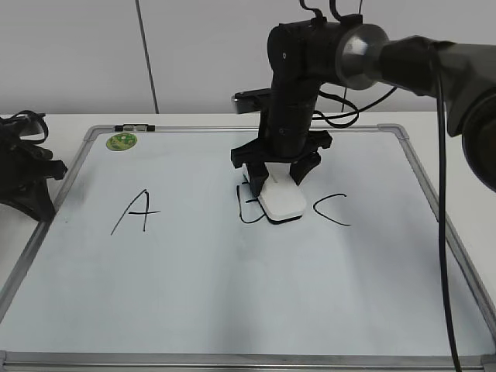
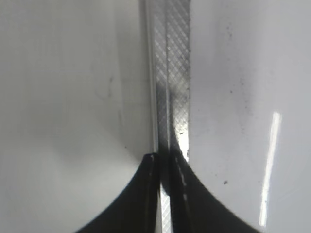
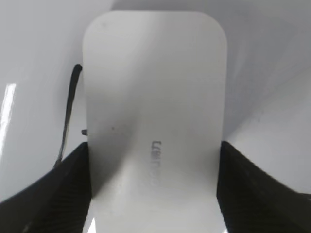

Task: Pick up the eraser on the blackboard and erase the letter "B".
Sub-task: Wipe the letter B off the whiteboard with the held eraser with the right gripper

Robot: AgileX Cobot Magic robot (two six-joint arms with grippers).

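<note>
While our right hand (image 1: 277, 180) grips the eraser (image 1: 281, 201) flat on the letter B (image 1: 249, 208), we should press evenly and sweep left, sparing the A (image 1: 136, 211); our left hand (image 2: 165, 194) rests closed.

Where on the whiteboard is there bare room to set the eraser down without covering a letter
Free: the broad strip of blackboard below the letters down to the near frame, and the patch between the A and the letter "B". Crowded: the middle, where the right gripper holds the eraser between B and C.
</note>
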